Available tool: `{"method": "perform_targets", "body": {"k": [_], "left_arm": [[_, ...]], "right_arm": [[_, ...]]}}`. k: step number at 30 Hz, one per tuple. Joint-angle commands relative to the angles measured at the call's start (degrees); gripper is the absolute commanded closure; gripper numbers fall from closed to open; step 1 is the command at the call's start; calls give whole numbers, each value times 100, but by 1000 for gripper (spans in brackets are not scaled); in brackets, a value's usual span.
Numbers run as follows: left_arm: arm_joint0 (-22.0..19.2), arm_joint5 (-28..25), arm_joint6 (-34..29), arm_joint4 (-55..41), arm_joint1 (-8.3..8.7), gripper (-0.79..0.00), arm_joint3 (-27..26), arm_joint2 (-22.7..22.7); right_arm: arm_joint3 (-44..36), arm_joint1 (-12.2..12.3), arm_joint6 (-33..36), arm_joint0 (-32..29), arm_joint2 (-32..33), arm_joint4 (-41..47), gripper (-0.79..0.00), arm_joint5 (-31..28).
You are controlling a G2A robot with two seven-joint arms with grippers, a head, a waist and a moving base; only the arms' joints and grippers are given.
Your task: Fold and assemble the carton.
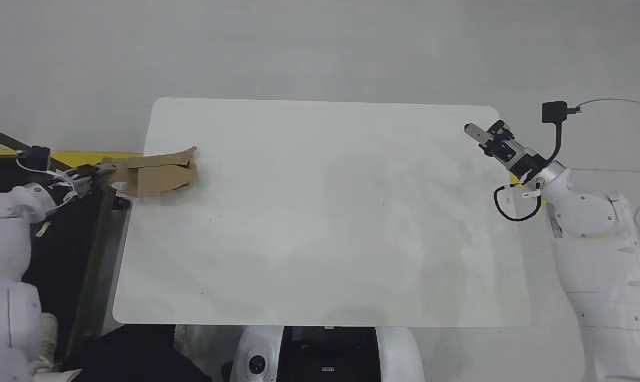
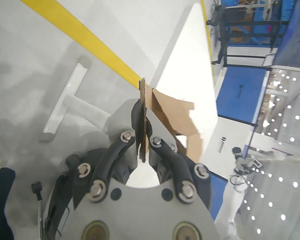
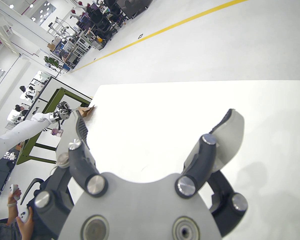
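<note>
A brown cardboard carton [image 1: 160, 174], still partly flat, lies over the white table's [image 1: 320, 242] far left edge. My left gripper [image 1: 100, 172] is just off that edge, shut on a flap of the carton [image 2: 165, 116], whose corrugated rim stands pinched between the dark fingers [image 2: 137, 116]. My right gripper [image 1: 484, 133] hovers over the table's far right corner, open and holding nothing; its two fingers [image 3: 81, 126] stand wide apart above the bare tabletop [image 3: 165, 116]. From there the carton [image 3: 86, 111] is a small brown shape at the opposite edge, with the left gripper [image 3: 69, 111] on it.
A dark frame or rack [image 1: 95, 252] runs along the table's left side, below the left arm. A black mount with a cable [image 1: 555, 114] stands off the far right corner. The middle of the table is free room.
</note>
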Motion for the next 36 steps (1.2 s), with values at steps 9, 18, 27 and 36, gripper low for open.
{"method": "perform_targets", "body": {"k": [9,18,27,36], "left_arm": [[-151,-68,-447,-943,85,0,-333,-399],[-234,64,-807,-1427,-59,0,-896,-355],[-301,521,-930,-1769,-316,0,-1614,-8],[-300,1014,-787,-2153,-623,0,-2630,525]], "right_arm": [[0,0,0,0,0,0,-785,0],[0,0,0,0,0,0,-785,0],[0,0,0,0,0,0,-785,0],[0,0,0,0,0,0,-785,0]]}}
